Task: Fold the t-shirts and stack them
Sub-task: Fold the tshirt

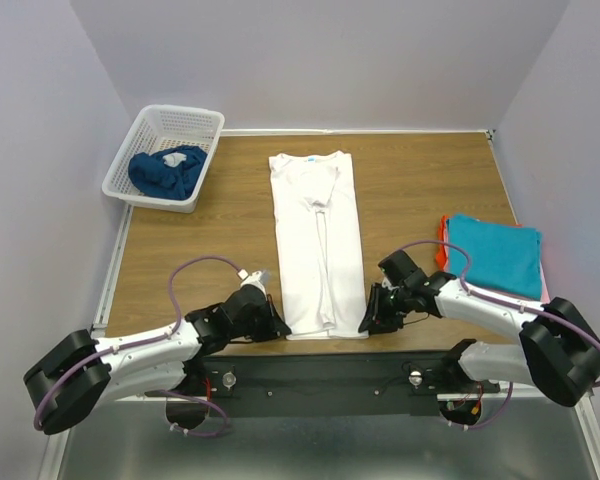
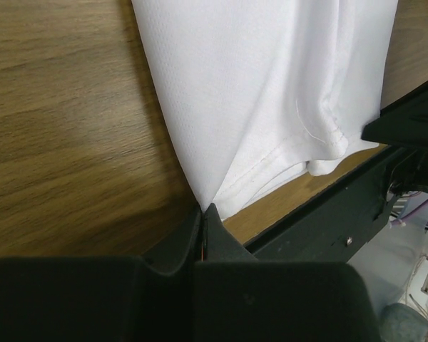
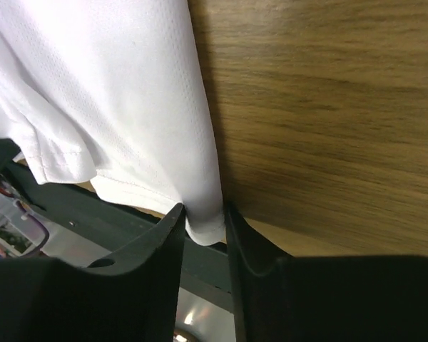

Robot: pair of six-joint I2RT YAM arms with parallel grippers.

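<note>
The white t-shirt (image 1: 318, 240) lies folded into a long narrow strip down the middle of the table, neck at the far end. My left gripper (image 1: 278, 327) is at its near left hem corner. In the left wrist view the gripper (image 2: 205, 209) has its jaws pressed together on the edge of the white cloth (image 2: 271, 85). My right gripper (image 1: 366, 324) is at the near right hem corner. In the right wrist view the gripper (image 3: 203, 216) has a bunched fold of the white cloth (image 3: 114, 85) filling the gap between its jaws.
A white lattice basket (image 1: 145, 130) at the far left holds a crumpled dark blue t-shirt (image 1: 167, 170). At the right lies a folded stack with a teal t-shirt (image 1: 495, 252) on top and a red-orange edge (image 1: 441, 245) showing. The table's near edge is just behind both grippers.
</note>
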